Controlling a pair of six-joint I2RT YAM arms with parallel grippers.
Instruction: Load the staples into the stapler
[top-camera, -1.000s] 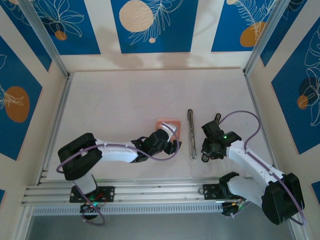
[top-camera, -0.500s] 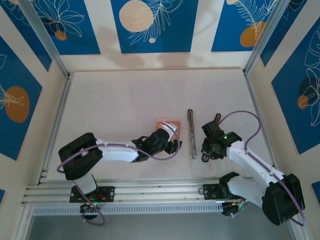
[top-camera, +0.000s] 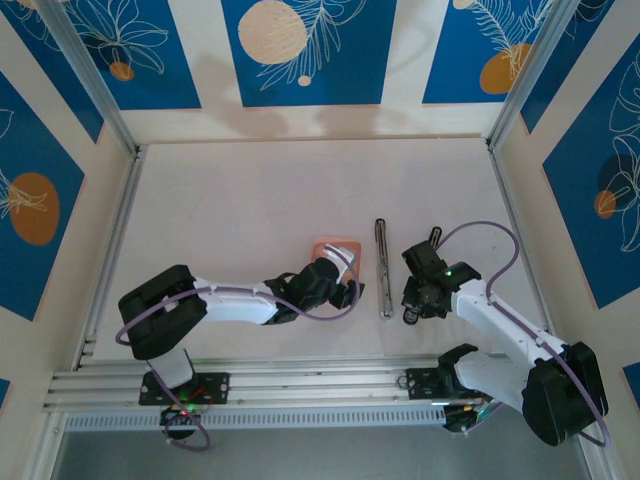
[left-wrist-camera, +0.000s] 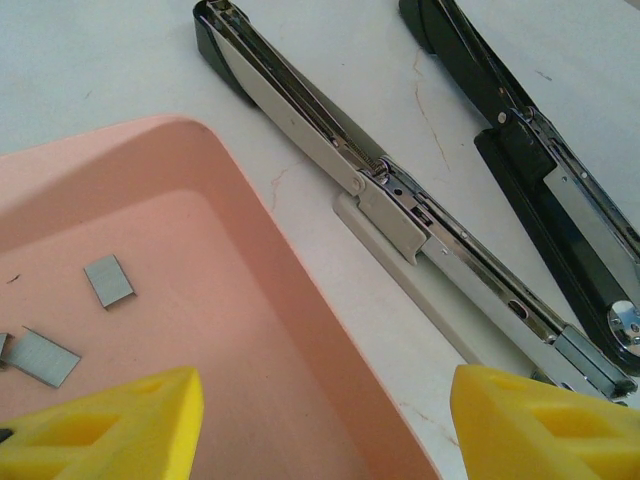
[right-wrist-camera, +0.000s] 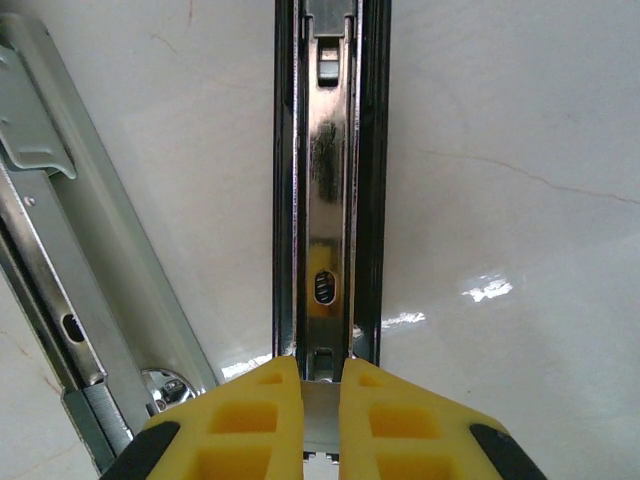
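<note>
The pale table (top-camera: 250, 200) is stretching out in front of me, and two separate long staplers, one silver and one black, are lying on it side by side. My right wrist camera is looking straight down the open metal channel of the black stapler, with the silver stapler running alongside on its left. My right gripper (right-wrist-camera: 321, 410) is pinching the near end of that channel, its yellow fingers (right-wrist-camera: 265, 425) pressing in from either side; from above, the right gripper (top-camera: 415, 298) is sitting over this black stapler. Just left of the staplers, the pink tray (top-camera: 330, 245) is resting on the table. My left gripper (left-wrist-camera: 320, 420) is hovering over the tray's (left-wrist-camera: 250, 190) right wall with its yellow fingertips (left-wrist-camera: 110, 425) spread wide, gripping nothing, and the staplers are showing just beyond the tray's rim. The staples (left-wrist-camera: 108, 281) are lying as small grey strips on the tray floor, apart from each other and clear of my fingertips.
</note>
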